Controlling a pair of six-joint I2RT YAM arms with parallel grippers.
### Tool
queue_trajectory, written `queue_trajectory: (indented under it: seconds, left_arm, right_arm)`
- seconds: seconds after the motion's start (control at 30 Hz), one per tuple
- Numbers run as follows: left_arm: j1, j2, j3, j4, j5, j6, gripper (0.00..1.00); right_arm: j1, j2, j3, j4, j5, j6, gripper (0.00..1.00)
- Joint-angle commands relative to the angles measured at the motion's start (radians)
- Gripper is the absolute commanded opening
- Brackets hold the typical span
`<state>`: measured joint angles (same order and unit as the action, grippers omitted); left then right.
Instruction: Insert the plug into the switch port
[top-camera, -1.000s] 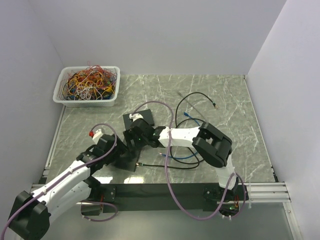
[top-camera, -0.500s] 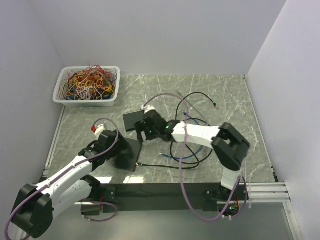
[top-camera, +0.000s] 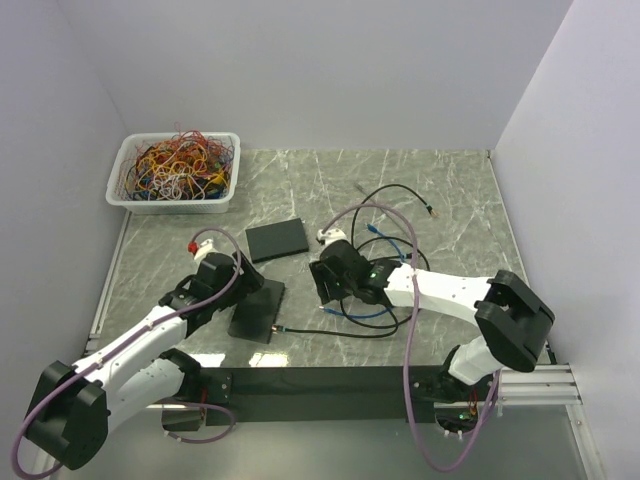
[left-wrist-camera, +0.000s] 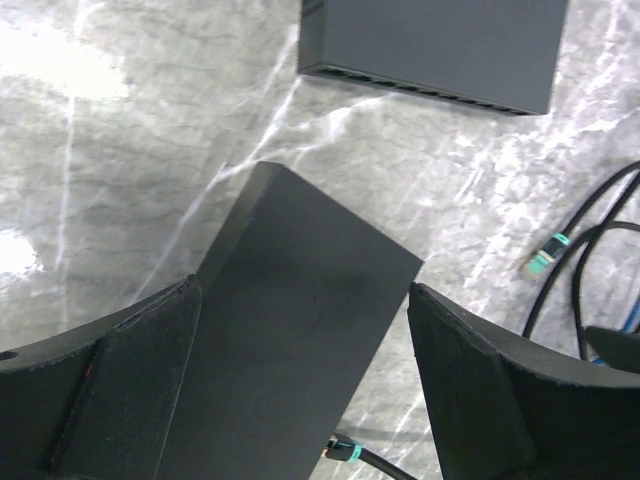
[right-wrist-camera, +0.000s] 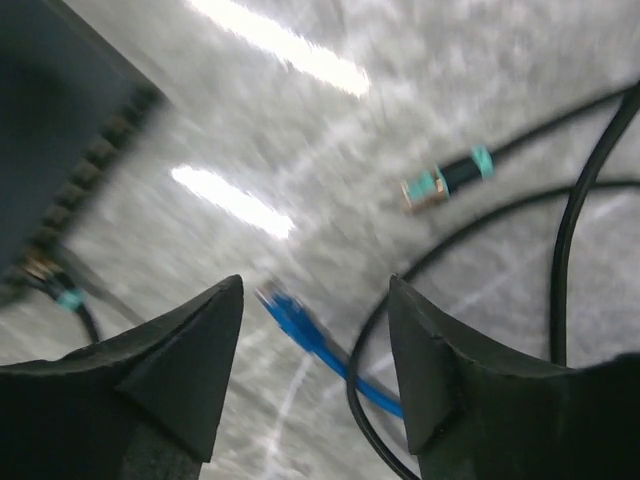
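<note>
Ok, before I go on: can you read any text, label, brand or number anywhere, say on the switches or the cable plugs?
No readable text in any view.
On the near black switch box: plain top, no marking.
On the far black switch box: plain top, no print visible by its ports.
On the teal-collared plug: too blurred to tell.

- The left arm (top-camera: 140, 345) runs from its base at the near edge, left of the middle, out to its elbow at the near left corner, then folds back diagonally forward and to the right.
- Its wrist (top-camera: 213, 272) tips downward. The left gripper (left-wrist-camera: 300, 300) faces down with its jaws spread wide, and both dark fingers (left-wrist-camera: 120, 390) fill the lower corners of the wrist view.
- The right arm (top-camera: 445, 292) rises from its base, folds sharply at the elbow (top-camera: 515, 320) on the far right, then stretches leftward toward the middle.
- The right gripper (right-wrist-camera: 315, 300) points down and left with its jaws parted. Its wrist view is blurred.
</note>
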<state>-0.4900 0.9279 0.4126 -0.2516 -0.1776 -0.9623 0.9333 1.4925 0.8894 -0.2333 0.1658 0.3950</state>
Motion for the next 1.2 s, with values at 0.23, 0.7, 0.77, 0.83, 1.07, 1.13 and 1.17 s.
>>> queue_trajectory:
  seconds: [0.23, 0.7, 0.77, 0.83, 1.07, 1.13, 1.17]
  left_arm:
    - [0.004, -0.011, -0.047, 0.094, 0.055, -0.010, 0.89]
    - [0.004, -0.020, -0.087, 0.123, 0.070, -0.021, 0.89]
    - [0.004, -0.014, -0.092, 0.126, 0.067, -0.021, 0.88]
    - [0.004, -0.011, -0.097, 0.127, 0.070, -0.021, 0.89]
    - [0.004, -0.003, -0.112, 0.146, 0.073, -0.026, 0.88]
    - [0.004, 0.000, -0.112, 0.146, 0.075, -0.026, 0.88]
    - [0.004, 0.000, -0.112, 0.147, 0.075, -0.026, 0.88]
  right_arm:
    - [0.027, -0.006, -0.095, -0.009, -0.032, 0.036, 0.61]
    - [0.108, 0.101, -0.024, -0.031, 0.024, 0.030, 0.60]
    - [0.108, 0.112, -0.027, -0.024, 0.027, 0.031, 0.60]
    - [0.110, 0.112, -0.026, -0.034, 0.052, 0.034, 0.59]
    - [0.174, 0.057, 0.032, -0.130, 0.236, 0.025, 0.61]
    - [0.194, 0.057, 0.055, -0.158, 0.253, 0.024, 0.61]
    - [0.200, 0.060, 0.062, -0.158, 0.253, 0.018, 0.62]
